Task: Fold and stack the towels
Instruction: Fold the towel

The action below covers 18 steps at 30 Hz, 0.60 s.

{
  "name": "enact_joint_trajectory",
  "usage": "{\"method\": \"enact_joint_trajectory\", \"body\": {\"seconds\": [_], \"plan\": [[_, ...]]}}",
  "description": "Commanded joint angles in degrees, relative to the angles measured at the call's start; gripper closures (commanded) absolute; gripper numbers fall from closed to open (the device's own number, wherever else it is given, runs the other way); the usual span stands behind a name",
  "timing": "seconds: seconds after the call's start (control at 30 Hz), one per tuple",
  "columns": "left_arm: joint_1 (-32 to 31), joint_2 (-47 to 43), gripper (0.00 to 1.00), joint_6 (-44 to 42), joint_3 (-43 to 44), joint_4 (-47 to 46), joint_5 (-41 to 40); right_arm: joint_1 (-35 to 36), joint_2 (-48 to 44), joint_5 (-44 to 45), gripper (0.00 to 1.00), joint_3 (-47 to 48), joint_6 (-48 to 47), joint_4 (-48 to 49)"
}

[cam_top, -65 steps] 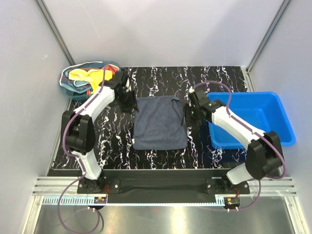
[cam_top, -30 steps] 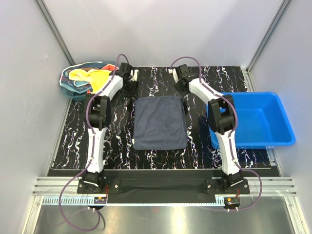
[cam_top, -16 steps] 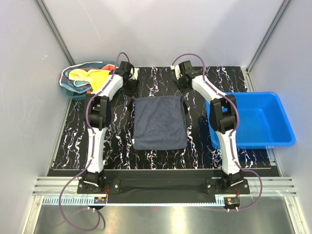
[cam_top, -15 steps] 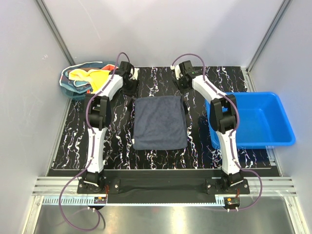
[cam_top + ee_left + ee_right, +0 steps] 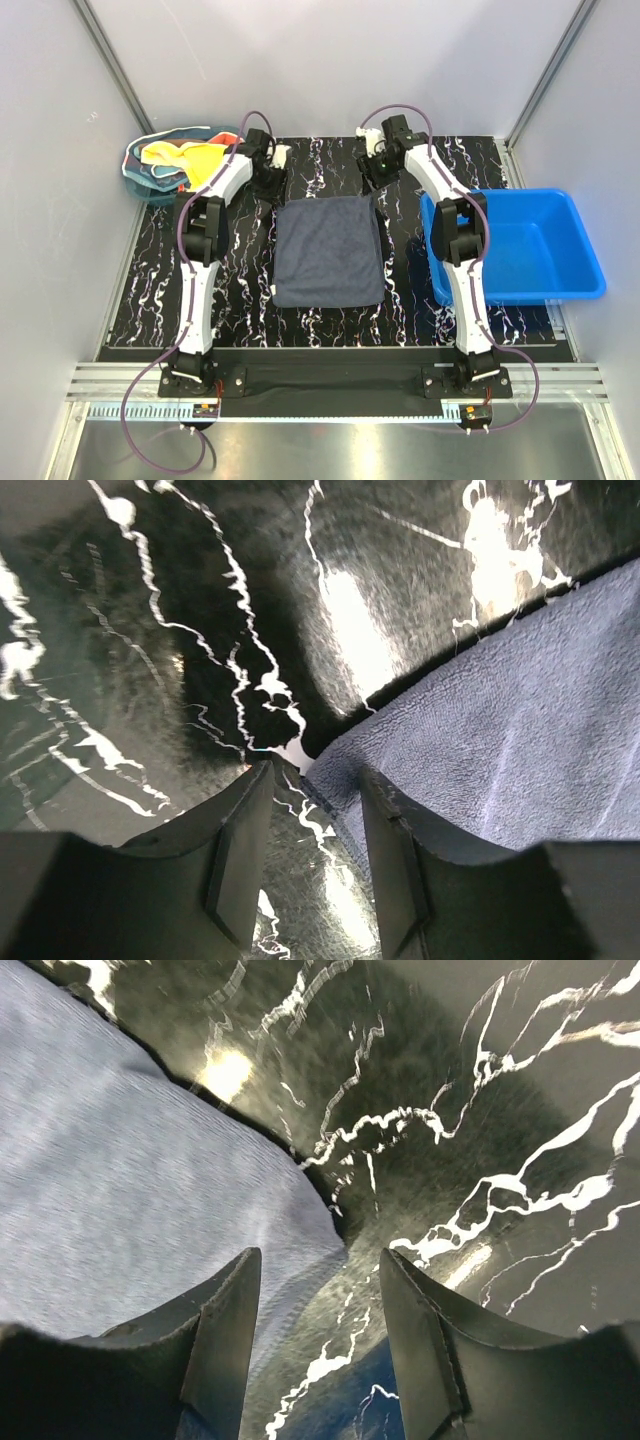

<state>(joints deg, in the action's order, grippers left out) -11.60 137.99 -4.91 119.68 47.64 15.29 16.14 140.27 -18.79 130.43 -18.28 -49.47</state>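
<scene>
Shifts from the flanks of the grey-blue towel (image 5: 328, 250), flat on the tabletop (image 5: 240, 290), out to its 11 and 1 o'clock corners. Holds left fingers (image 5: 240, 850) and right fingers (image 5: 225, 1330) apart, empty, each pair straddling a corner tip. Risks closing on bare tabletop, or dragging and rumpling cloth, if lowered off-centre.

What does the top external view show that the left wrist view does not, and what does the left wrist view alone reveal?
Only the top external view shows the dark grey-blue towel spread flat, the basket holding the yellow towel, and the blue bin. Only the left wrist view shows the left gripper open, its fingers either side of that towel's corner. Both show the towel and the marbled black table.
</scene>
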Motion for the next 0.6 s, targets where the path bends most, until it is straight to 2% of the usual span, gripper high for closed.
{"method": "enact_joint_trajectory", "body": {"seconds": [0.0,0.17,0.27,0.33,0.4,0.43,0.57], "plan": [[0.52,1.05,0.58,-2.47,2.23,0.44,3.78,-0.32,2.38,-2.48,0.42,2.28,-3.07,-4.05],[0.52,1.58,0.67,-3.09,3.1,0.61,4.05,-0.93,4.66,-4.68,0.42,3.86,-5.62,-5.46],[0.52,1.66,0.8,-3.18,3.28,0.26,3.96,-1.11,5.28,-5.38,0.46,5.1,-6.06,-5.37],[0.52,1.66,0.93,-3.53,3.54,0.09,3.87,-1.55,5.11,-4.86,0.59,4.39,-6.15,-3.71],[0.52,1.75,1.0,-3.53,3.72,-0.09,3.17,-2.51,5.1,-4.07,0.67,4.04,-5.98,-2.3],[0.61,2.01,1.0,-3.53,3.98,0.0,2.91,-2.87,4.93,-3.37,0.7,4.04,-5.54,-2.03],[0.61,2.54,1.0,-3.53,5.47,0.0,1.85,-3.75,3.88,-0.55,0.68,3.08,-6.06,-0.89]]}}
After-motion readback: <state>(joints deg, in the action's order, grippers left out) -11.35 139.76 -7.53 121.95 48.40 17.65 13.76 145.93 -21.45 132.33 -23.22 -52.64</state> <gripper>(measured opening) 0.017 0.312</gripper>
